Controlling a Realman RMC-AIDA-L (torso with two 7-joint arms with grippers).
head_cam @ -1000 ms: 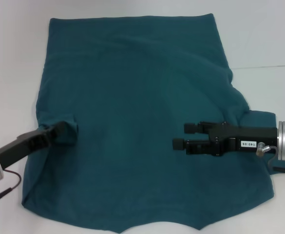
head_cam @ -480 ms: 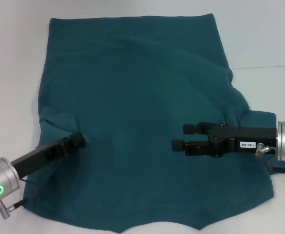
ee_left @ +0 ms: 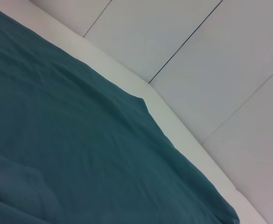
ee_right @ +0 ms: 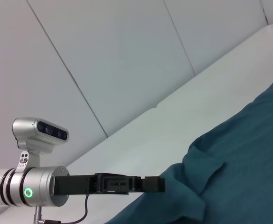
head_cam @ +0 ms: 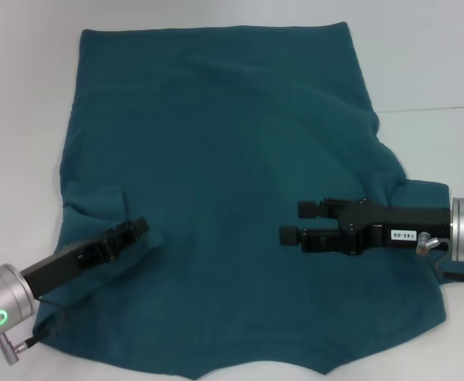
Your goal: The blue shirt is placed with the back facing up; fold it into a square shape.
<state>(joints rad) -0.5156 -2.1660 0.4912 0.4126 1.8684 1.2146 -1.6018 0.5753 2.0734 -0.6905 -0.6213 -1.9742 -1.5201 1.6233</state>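
Left hand (head_cam: 128, 236) over the blue shirt's (head_cam: 224, 159) folded-in left sleeve, grip unclear; right hand (head_cam: 301, 224) open, hovering mid-shirt. Next: right sleeve.

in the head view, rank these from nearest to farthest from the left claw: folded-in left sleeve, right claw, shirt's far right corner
1. Folded-in left sleeve, just beyond the left claw, on the blue shirt.
2. Right claw, across the shirt on the robot's right.
3. Shirt's far right corner, at the far edge.
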